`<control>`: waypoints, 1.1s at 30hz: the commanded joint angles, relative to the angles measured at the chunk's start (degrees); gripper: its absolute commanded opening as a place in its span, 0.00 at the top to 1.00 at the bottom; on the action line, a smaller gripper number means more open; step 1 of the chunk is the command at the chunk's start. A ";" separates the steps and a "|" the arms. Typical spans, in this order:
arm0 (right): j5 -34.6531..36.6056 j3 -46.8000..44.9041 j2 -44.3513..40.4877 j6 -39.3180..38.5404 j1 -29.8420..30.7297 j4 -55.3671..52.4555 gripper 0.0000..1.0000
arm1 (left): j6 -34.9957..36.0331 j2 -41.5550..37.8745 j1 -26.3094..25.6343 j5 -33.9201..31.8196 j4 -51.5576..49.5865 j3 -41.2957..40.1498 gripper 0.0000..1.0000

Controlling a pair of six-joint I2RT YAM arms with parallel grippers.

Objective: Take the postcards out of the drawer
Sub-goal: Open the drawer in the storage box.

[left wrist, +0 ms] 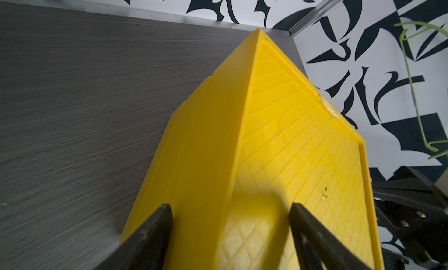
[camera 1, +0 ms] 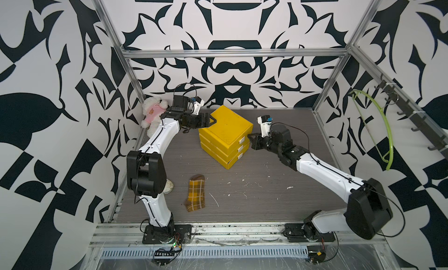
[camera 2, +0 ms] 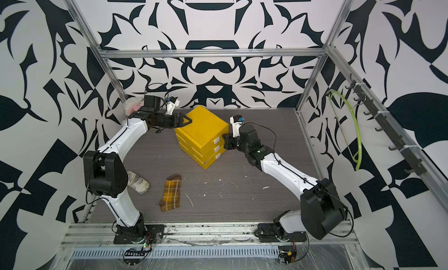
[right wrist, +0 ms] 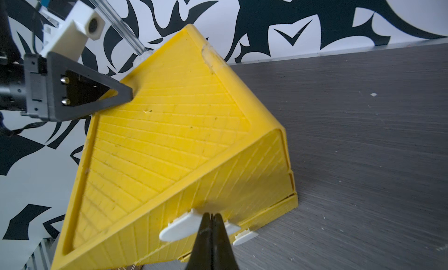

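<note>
Three drawers of the yellow ribbed-plastic cabinet (camera 1: 226,128) are all pushed in, though the lowest may sit a crack ajar. No postcards show in any view. They are presumably inside a drawer, and which one cannot be told. By my reading the task is barely begun: a drawer has to be opened, and then the cards lifted out.

The left gripper (camera 1: 210,120) is spread wide, with its jaws either side of the cabinet's left rear top edge, and whether they touch the plastic is unclear. The right gripper (right wrist: 212,216) has its jaws drawn almost together, leaving only a hairline slit. Its tips are at the white oval handle (right wrist: 179,226) of the top drawer, with nothing visibly pinched between them.

The cabinet stands diagonally on the grey wood-grain table (camera 1: 266,196), with its back corner near the rear wall. Its handled face looks toward the right arm, which fills most of that side. A drawer would likely need that arm to back away along its slide path, where bare table lies open. The yellow-brown plaid sock (camera 1: 196,192) lies well apart, nearer the front edge.
</note>
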 commanded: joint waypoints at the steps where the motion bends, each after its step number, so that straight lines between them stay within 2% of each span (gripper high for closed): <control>1: -0.58 -4.10 -3.39 7.28 -0.37 5.47 0.75 | 1.83 0.76 -1.41 -0.58 -4.84 0.43 0.22; 3: -1.29 -6.96 -4.34 11.63 -0.63 9.69 0.51 | 1.83 1.13 -1.58 -0.67 -4.85 0.45 0.23; 5: -2.96 -9.43 -4.36 16.22 -0.99 14.31 0.22 | 1.86 1.26 -1.77 -0.86 -4.76 0.41 0.23; 8: -5.83 -12.06 -2.81 23.43 -2.02 21.21 0.21 | 1.87 1.26 -1.89 -1.48 -4.77 0.32 0.23; 12: -9.03 -17.08 1.98 36.74 -4.14 40.13 0.22 | 1.87 0.74 -1.89 -2.20 -4.59 0.06 0.22; 15: -8.80 -18.62 5.34 42.07 -4.25 50.28 0.22 | 1.78 0.34 -1.89 -2.38 -4.41 -0.14 0.22; 18: -7.47 -19.83 6.72 44.24 -4.24 54.92 0.24 | 1.82 0.21 -1.91 -2.80 -4.41 -0.10 0.22; 25: -8.79 -18.57 6.61 46.87 -2.69 54.59 0.24 | 1.67 0.29 -1.89 -3.08 -4.35 0.03 0.22; 33: -8.82 -19.03 12.65 52.65 -1.38 62.98 0.27 | 1.19 0.34 -1.98 -3.08 -4.24 -0.16 0.22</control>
